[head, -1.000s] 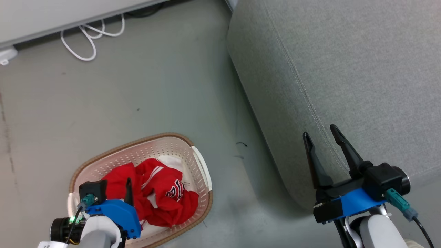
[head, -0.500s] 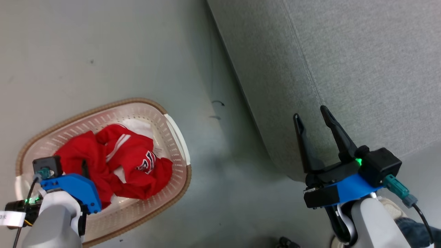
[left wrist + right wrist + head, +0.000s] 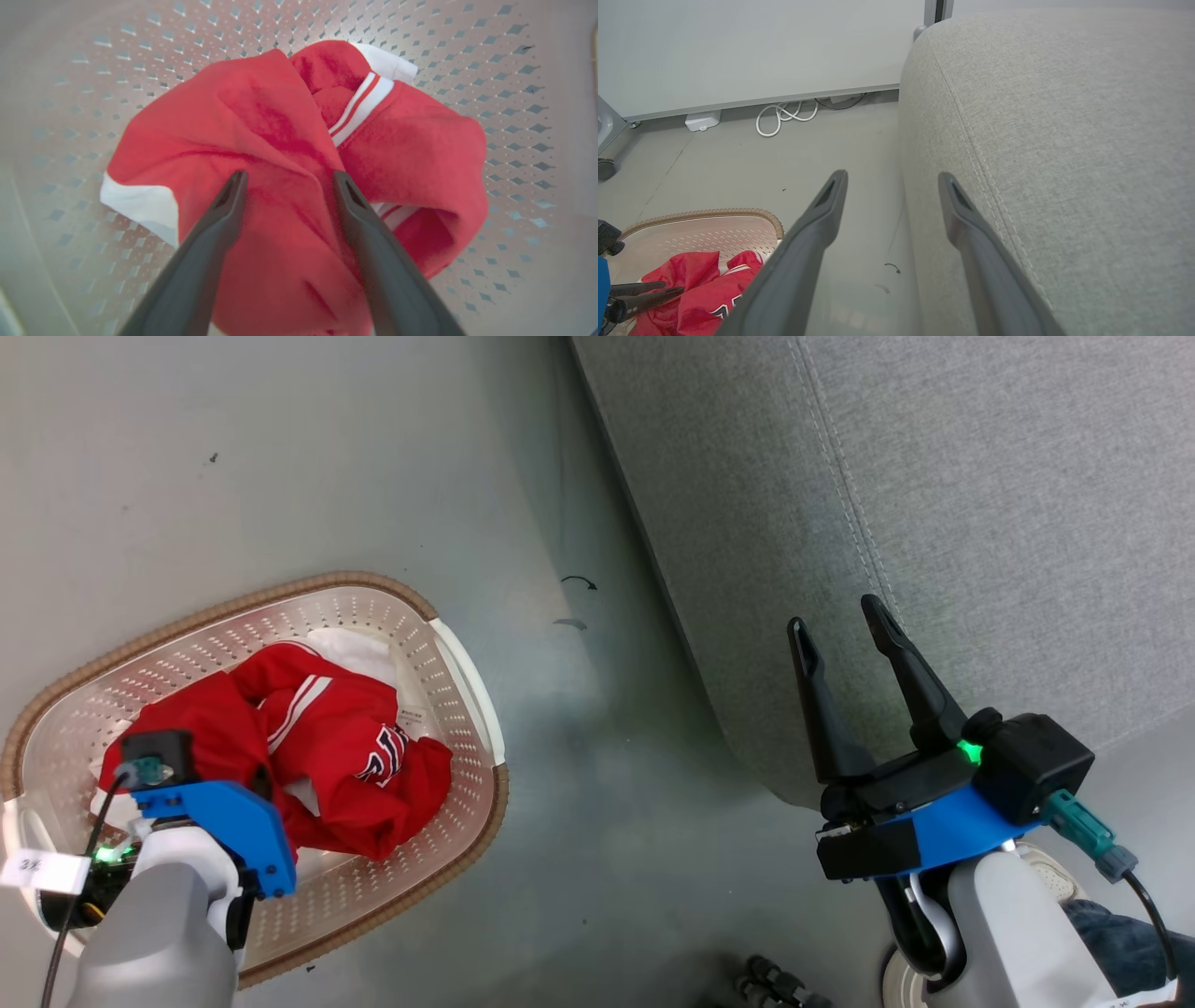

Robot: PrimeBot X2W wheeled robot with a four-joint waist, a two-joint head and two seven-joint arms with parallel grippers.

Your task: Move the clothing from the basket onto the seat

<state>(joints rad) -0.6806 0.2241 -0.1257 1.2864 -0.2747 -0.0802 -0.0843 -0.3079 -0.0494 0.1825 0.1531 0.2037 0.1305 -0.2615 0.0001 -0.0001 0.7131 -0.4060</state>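
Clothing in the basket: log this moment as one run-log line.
stage: pre-grasp | left gripper: open, over clothing in basket | right gripper: open, empty, near seat edge | clothing: not yet lifted

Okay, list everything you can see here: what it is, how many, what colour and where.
clothing: one heap, red with white stripes, inside the basket
basket: one, cream with brown rim, on the floor
seat: one, light grey, right of the basket
cable: one, white, coiled on the floor
left gripper: one, dark, open, over the clothing
right gripper: one, dark, open, at the seat's edge
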